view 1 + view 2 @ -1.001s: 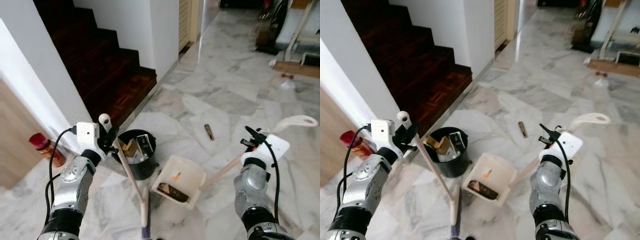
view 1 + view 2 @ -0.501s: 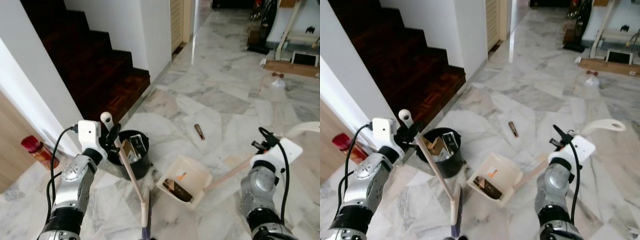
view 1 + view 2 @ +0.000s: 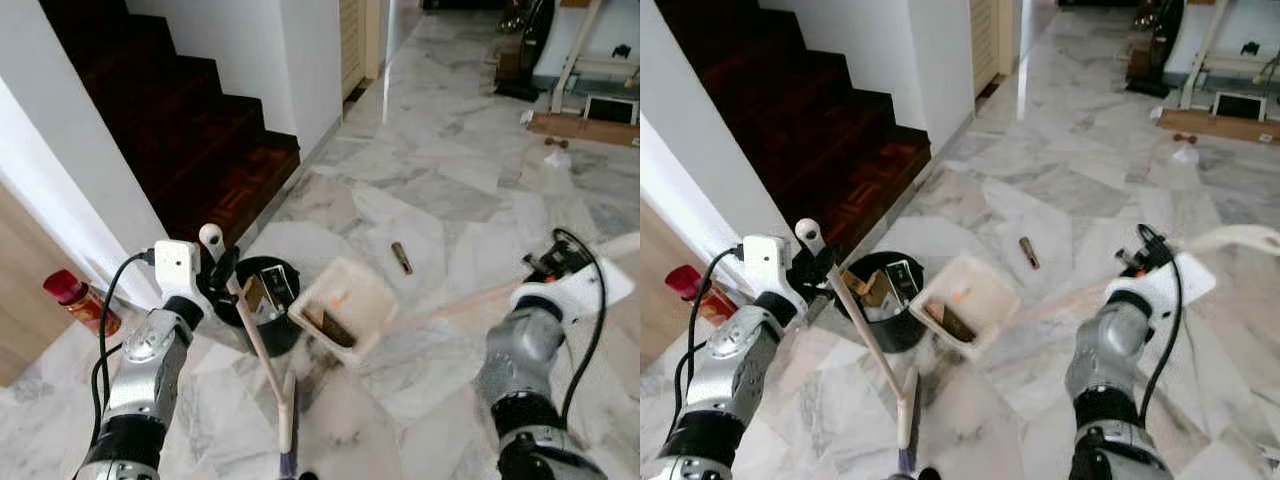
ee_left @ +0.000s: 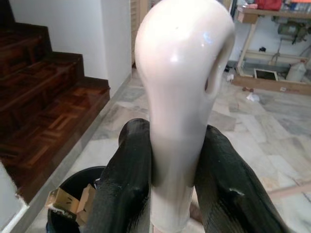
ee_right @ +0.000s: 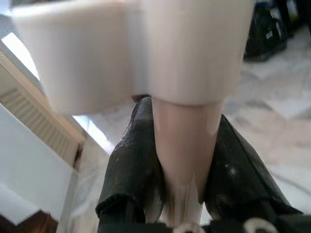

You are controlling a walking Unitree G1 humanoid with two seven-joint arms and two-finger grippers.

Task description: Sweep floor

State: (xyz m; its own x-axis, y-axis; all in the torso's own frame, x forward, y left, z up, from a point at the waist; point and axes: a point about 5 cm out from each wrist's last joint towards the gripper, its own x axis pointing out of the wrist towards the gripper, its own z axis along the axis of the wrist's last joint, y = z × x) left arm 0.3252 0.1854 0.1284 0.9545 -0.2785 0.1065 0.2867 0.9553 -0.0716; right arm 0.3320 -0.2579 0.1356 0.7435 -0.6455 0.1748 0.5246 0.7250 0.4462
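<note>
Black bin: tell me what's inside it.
The black bin holds cardboard scraps and a dark packet, seen near its rim. The dustpan, held by the right gripper, hides its right side; the bottom is covered.

Open marble floor (image 3: 450, 190) ahead and right; black bin (image 3: 262, 320), stairs (image 3: 190, 130) and wall (image 3: 300, 60) crowding the left.

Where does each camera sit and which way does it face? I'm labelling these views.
Left eye, right eye: on the head, looking forward and down at both arms, the bin, the dustpan and the stairs.
Left wrist: along the left claw, shut on the broom handle.
Right wrist: along the right claw, shut on the dustpan handle.
Shared: left wrist and head views both show the bin and the stairs.
</note>
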